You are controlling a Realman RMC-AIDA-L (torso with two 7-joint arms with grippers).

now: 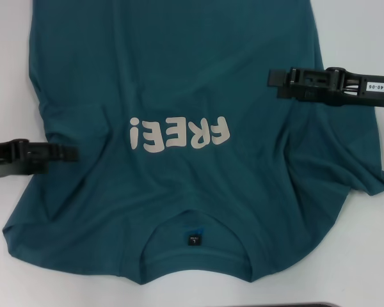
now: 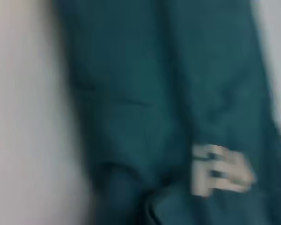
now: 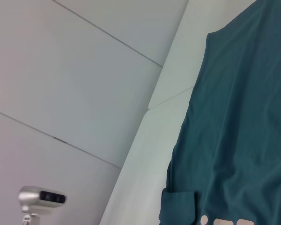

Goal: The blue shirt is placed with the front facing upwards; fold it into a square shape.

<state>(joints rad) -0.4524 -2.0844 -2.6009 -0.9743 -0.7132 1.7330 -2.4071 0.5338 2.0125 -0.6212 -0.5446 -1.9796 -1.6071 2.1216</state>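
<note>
Head view, starting at the tips: left gripper (image 1: 72, 153) poking in over the shirt's left edge at about chest height, right gripper (image 1: 273, 78) in over the right side, farther up the body toward the hem. Clamped or released – can't tell for either, no clear look at the tips from above. No cloth is pinched.

Working outward: the blue shirt (image 1: 179, 70) lying front-up on the white table (image 1: 371, 256), collar nearest the robot, cream lettering (image 1: 179, 133) reading upside down, small dark neck label (image 1: 196, 239) showing inside the collar. Hem end out of frame. Creases running in from both sides toward the chest, so not perfectly flat.

Handling-wise, probably light, soft, floppy cotton. No stiffness, so likely to sag and drag between two grip points, and to bunch if pulled unevenly. Not fragile, not slippery. Best bet looks like pinching the side edges or shoulder seams – single layer only – and carrying both sides over together to keep the fold line straight.
</note>
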